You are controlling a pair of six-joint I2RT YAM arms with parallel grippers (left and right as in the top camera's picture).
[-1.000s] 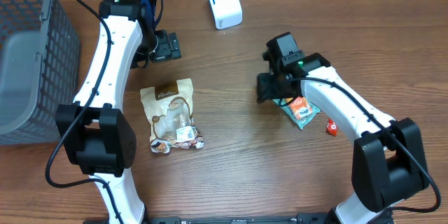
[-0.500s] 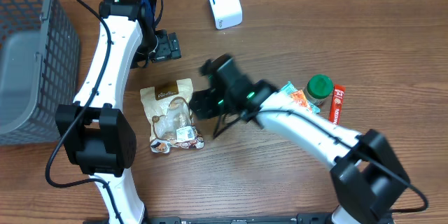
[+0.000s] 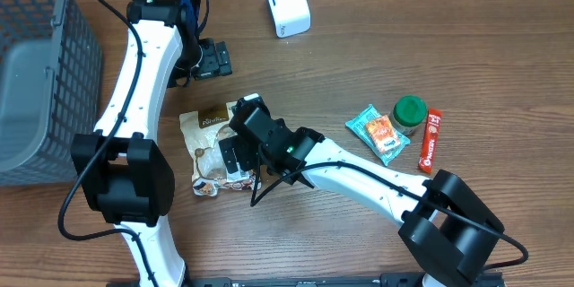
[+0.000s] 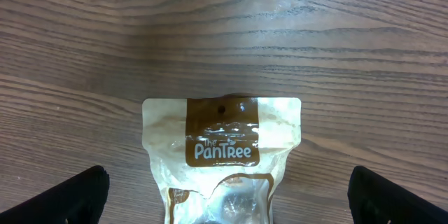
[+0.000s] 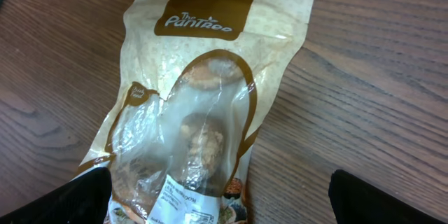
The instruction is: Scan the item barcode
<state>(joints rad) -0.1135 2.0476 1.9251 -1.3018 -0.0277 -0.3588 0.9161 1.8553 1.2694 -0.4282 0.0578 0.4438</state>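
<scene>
reach step: right fingers (image 3: 231,154) spread wide and empty, hovering over the pouch (image 3: 215,143), which lies flat on the bench (image 3: 359,224). left fingers (image 3: 211,58) wide too, holding nothing. next: drop, pinch the pouch, and show its white label (image 5: 183,208).

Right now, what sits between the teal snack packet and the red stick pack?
A green-lidded jar stands between the teal snack packet and the red stick pack, as the overhead view shows.
</scene>
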